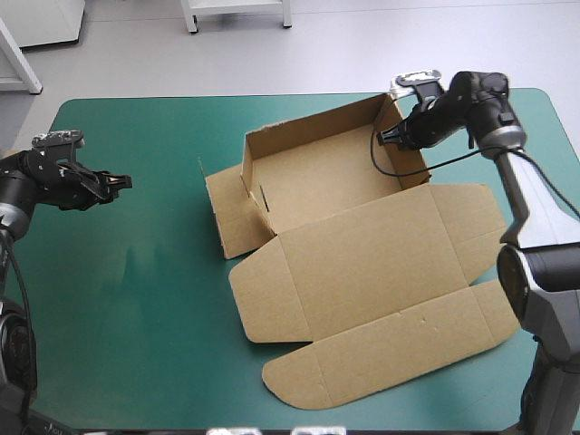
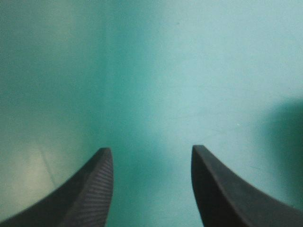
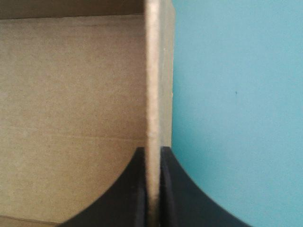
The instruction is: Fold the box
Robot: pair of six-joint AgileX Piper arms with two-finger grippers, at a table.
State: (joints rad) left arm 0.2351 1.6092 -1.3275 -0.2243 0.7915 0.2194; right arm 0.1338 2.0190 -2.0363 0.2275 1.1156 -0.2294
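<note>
We're looking at the box (image 1: pixel 349 231), brown board partly formed, sitting mid-surface toward the far edge and a bit right of centre. The tray end is standing up: a far wall, a right wall (image 3: pixel 154 85) and a left wall are rising around the base. The lid (image 1: pixel 362 263) is lying flat toward the near edge, w/ its side flaps and the long front flap (image 1: pixel 390 353) spreading flat too. One side flap (image 1: pixel 227 213) at the tray's left is lying out flat on the teal-green cover (image 3: pixel 236 94), not tucked as far as we're seeing.

We're judging it approx halfway. Walls are up and the tray is taking shape. Still to do is prob. tucking that loose flap and firming the walls. We're not seeing whether the right wall is locked in or only being held.

The R fingers (image 3: pixel 130 194) are pinching that right wall partway along. They are pressed all but together w/ the board's top edge between them, one finger inside the tray and the other outside over the cover.

The L fingers (image 2: pixel 90 194) are standing spread apart and gripping nothing. They are hovering over bare surface (image 1: pixel 136 299) near its left edge, well apart from the box.
</note>
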